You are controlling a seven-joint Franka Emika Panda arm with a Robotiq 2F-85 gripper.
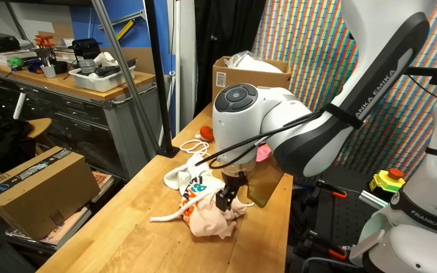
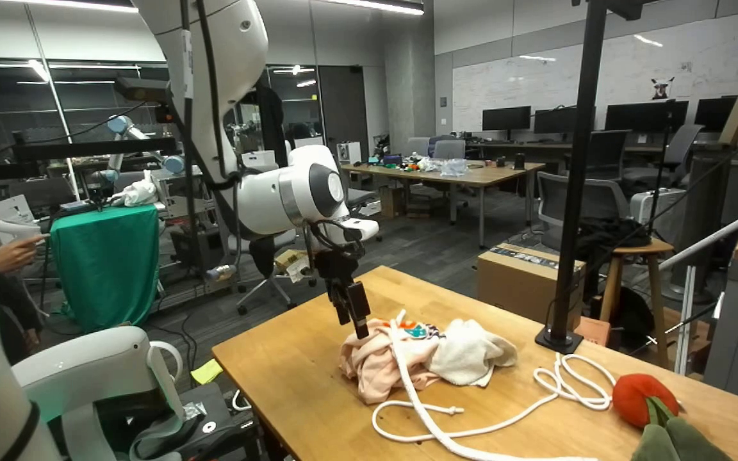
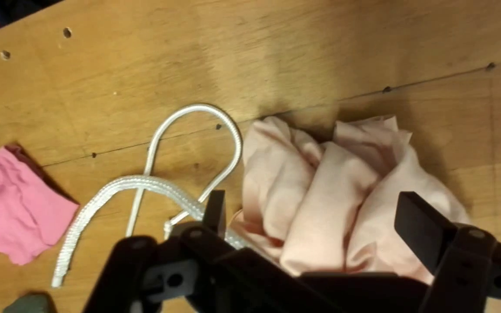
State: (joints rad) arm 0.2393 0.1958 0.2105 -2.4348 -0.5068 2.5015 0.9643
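Your pincer (image 3: 313, 215) is spread wide and holds nothing; it hangs pointing down over the pale pink cloth (image 2: 375, 368), which lies bunched on the table (image 1: 142, 227). You can't tell from these views whether its tips touch the folds or hang just above them. In both exterior views the heap carries on past some printed lettering (image 2: 417, 330) into a white cloth (image 2: 471, 355), and whether the two are one piece isn't clear.

Expect the pale pink cloth to handle as light, limp and soft: nothing in it looks fragile or slick, so a modest squeeze should be enough. It probably won't keep its shape in your grip; a pinched fold would tend to stretch out and droop. Your best hold looks to be the raised fold (image 3: 320, 200) between the jaws in the wrist view, where layers stack up; a pinch at the thin far corner would take very little fabric.

Mind the thick white rope (image 2: 405, 374): it lies across the cloth, and in the wrist view it passes beneath the jaw on that view's left, so a grip shifted that way may catch it too. A thin white cord (image 3: 200, 108) loops right beside the cloth.
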